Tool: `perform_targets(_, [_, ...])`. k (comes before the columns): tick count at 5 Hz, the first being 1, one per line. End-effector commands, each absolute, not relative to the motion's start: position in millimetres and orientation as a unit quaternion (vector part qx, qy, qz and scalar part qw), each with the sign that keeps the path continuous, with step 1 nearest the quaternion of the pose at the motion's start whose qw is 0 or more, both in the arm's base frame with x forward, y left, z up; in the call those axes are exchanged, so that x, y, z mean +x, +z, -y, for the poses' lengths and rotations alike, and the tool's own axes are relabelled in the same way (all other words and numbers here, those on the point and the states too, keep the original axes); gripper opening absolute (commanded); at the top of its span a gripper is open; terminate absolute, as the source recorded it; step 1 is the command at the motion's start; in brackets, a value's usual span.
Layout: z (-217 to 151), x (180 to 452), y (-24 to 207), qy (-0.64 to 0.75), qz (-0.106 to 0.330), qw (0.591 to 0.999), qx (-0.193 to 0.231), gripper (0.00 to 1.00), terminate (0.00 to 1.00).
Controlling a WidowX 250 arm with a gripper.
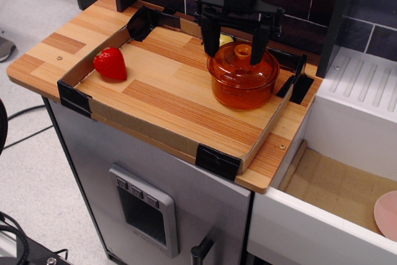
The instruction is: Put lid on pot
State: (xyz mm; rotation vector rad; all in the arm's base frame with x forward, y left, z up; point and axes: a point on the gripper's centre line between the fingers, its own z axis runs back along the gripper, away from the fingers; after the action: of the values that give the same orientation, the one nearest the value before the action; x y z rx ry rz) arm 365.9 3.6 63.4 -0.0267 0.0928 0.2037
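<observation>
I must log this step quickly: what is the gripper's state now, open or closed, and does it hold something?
Gripper: open, holding nothing; its fingers stand wide apart above the lid, which sits on the pot.

Wooden counter (68, 44), cardboard-walled tray (149, 130) on it, holding strawberry (110, 64), orange pot (243, 88), yellowish item (226, 39)

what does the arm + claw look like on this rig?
All black. The claw has two long, narrow, straight fingers hanging from a wide horizontal crossbar, below a thick cylindrical wrist column. A thin dark cable loops near the top of the column. No markings or labels are visible.
</observation>
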Motion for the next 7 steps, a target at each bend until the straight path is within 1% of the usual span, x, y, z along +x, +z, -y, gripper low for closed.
perform_targets(1, [-26.5, 363.2, 127.4, 0.086, 0.02, 0.995, -0.049, 1.0, 0.0])
perform_targets(2, [-43.2, 347.6, 141.1, 0.077, 0.021, 0.995, -0.063, 1.0, 0.0])
perform_targets(3, [-60.9, 336.0, 140.7, 0.074, 0.003, 0.996, -0.048, 1.0, 0.0])
perform_targets(7, [-60.9, 336.0, 140.7, 0.074, 0.003, 0.996, -0.048, 1.0, 0.0])
